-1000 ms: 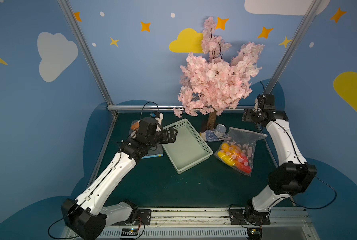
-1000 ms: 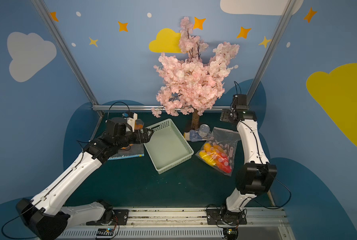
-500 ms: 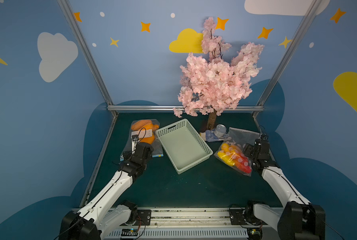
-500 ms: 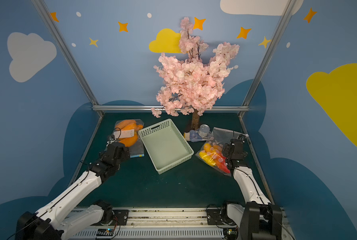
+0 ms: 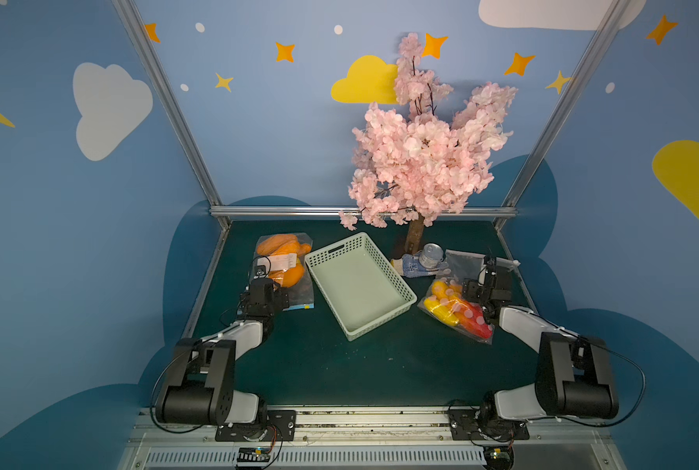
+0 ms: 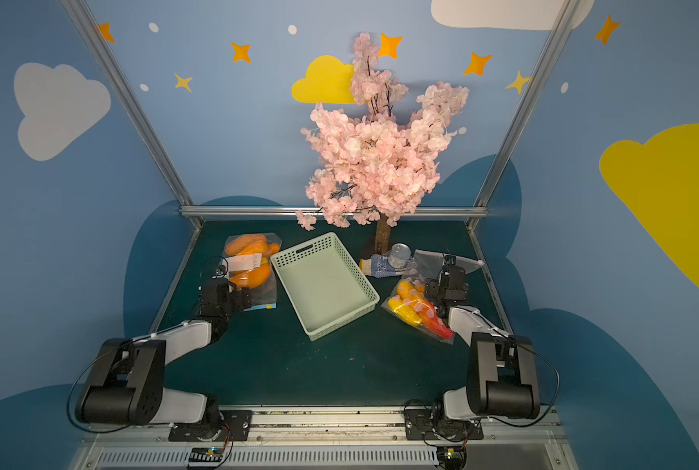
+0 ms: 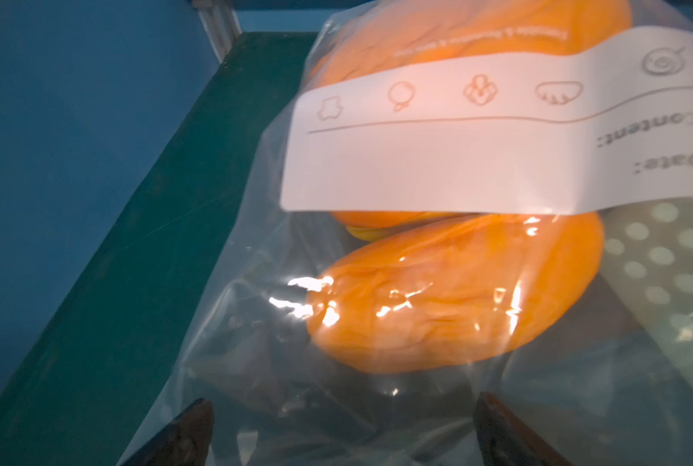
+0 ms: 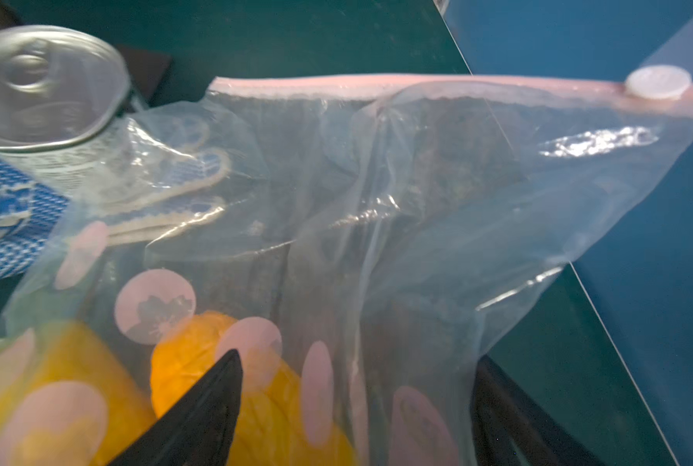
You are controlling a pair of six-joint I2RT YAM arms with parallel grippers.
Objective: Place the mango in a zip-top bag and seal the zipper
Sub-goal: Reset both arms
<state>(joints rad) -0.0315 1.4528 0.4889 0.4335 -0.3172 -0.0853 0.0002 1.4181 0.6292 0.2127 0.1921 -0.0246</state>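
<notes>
A clear zip-top bag (image 5: 286, 260) with a white label (image 7: 478, 133) lies at the table's left. Inside it are orange fruits, and the nearest is a mango (image 7: 457, 290). My left gripper (image 5: 276, 291) (image 7: 342, 407) hovers open at that bag's near end, with loose film between its fingers. On the right, a second bag (image 5: 457, 311) with pink dots holds yellow and red fruit. Its pink zipper strip (image 8: 417, 82) carries a white slider (image 8: 658, 82) at one end. My right gripper (image 5: 471, 291) (image 8: 356, 359) is open just over this bag.
A pale green perforated basket (image 5: 339, 246) sits empty in the middle. Behind it stands a pink blossom tree (image 5: 421, 162), with a metal can (image 5: 431, 254) and a blue-white cloth (image 5: 410, 266) at its foot. Metal frame posts border the green table.
Both arms have come down and folded back toward the front. The left gripper dropped from above the left bag to its near end; the right one came from high at the back.
</notes>
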